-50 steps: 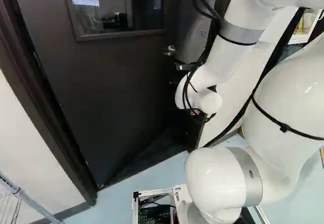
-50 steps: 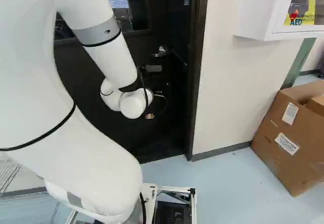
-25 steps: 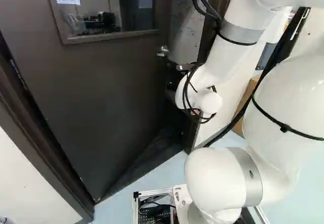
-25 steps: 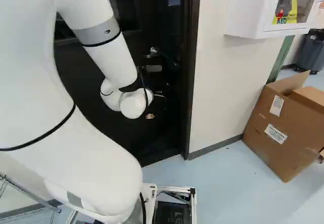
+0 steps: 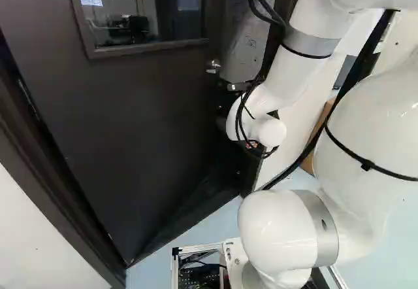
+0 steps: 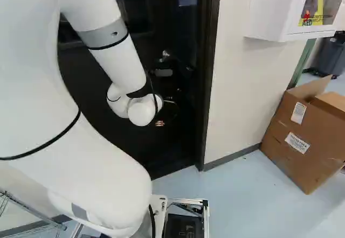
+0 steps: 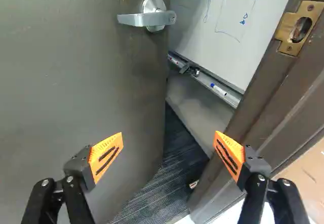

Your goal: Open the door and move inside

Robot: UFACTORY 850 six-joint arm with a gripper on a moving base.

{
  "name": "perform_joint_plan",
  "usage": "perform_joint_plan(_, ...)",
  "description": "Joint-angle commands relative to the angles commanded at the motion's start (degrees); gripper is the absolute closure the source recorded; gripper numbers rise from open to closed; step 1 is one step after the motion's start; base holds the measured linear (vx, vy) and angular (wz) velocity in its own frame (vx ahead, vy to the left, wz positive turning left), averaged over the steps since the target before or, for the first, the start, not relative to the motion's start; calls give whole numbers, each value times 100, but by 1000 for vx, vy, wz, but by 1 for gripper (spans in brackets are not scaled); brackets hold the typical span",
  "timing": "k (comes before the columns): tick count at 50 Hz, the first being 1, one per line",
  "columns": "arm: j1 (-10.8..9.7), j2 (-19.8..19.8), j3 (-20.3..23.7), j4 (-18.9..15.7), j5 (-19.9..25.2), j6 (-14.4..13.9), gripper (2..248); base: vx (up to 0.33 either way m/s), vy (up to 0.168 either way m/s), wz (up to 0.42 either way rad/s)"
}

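Some whiteboard (image 7: 202, 41) hides behind the door (image 7: 76, 87).

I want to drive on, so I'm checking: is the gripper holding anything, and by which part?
Nothing: the gripper is open, the handle ahead of it.

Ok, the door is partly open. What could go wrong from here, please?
The open gripper does not hold the handle, so the door might swing back. One orange pad lines up with the door frame and could hit it when driving straight ahead. The looping cables may also catch there.
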Motion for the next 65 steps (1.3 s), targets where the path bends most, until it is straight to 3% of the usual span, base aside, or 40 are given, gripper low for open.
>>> perform_joint_plan(31,0,0,0,0,0,0,3,45,75,-4)
perform_joint_plan(65,52,-160,-158,10,0,0,3,0,-1,1)
